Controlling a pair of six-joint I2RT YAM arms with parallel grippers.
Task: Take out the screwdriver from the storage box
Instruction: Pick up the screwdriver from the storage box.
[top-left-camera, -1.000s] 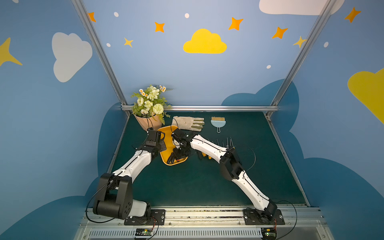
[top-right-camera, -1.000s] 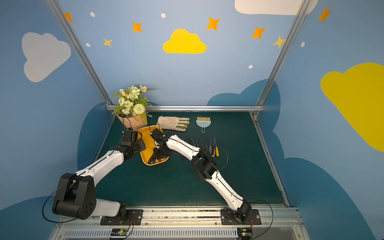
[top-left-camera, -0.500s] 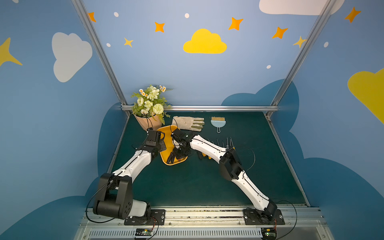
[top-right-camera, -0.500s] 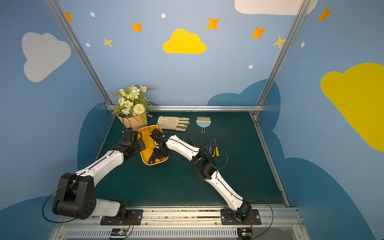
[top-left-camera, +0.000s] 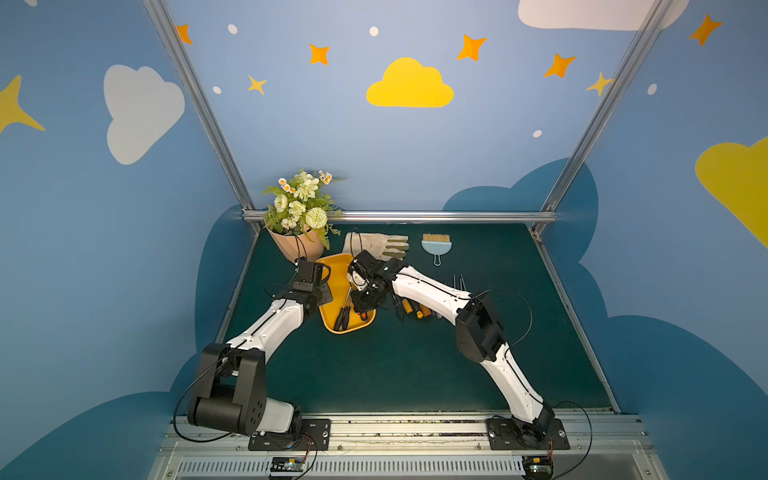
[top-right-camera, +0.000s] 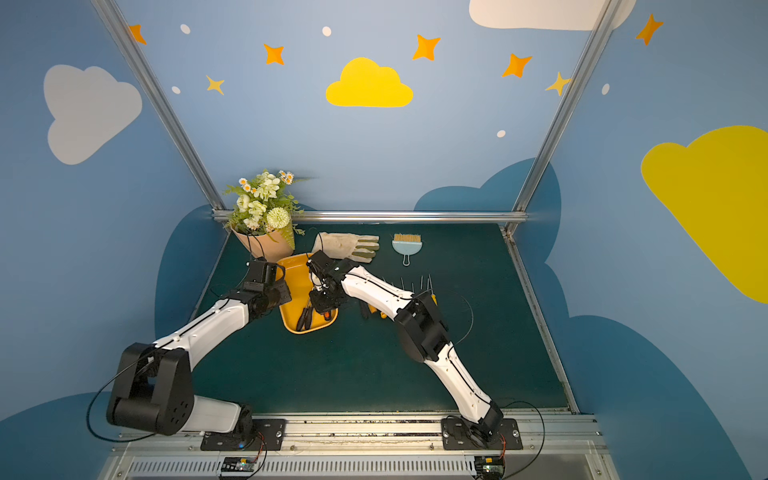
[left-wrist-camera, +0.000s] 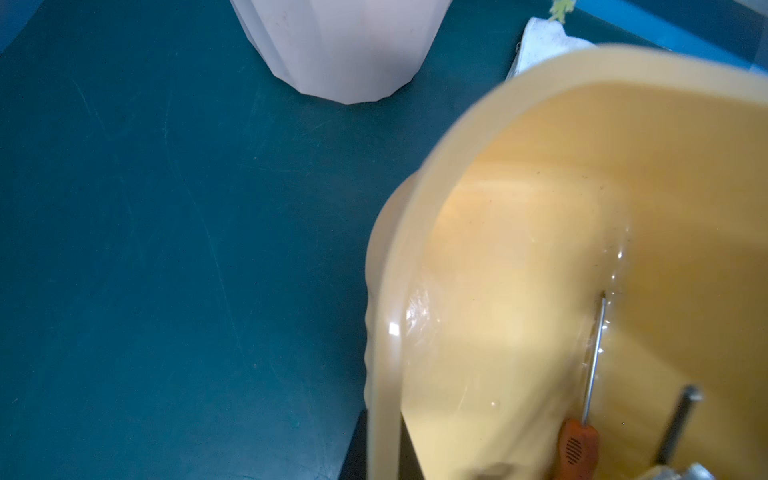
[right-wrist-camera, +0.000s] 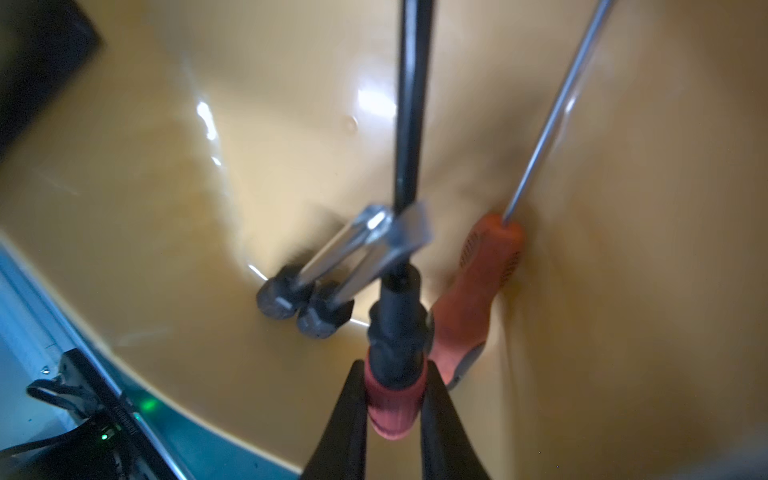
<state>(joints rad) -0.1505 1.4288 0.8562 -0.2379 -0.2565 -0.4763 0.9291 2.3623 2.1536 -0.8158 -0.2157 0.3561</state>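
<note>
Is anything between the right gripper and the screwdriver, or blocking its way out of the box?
Between them, nothing: the right gripper is shut on the screwdriver at its red handle. Two silver-shafted tools seem to cross its shaft, and an orange-handled screwdriver lies alongside. Above the storage box, nothing visible.

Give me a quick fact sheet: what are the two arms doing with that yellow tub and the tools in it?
left hand: closed on the rim of the storage box
right hand: closed on the red-and-black handle of a screwdriver inside the box
also in the box: orange-handled screwdriver against the wall; black-ended metal tool
beside the box: row of tools on the green mat
far edge: flower pot, glove, brush
progress: screwdriver gripped, not yet out of the box
</note>
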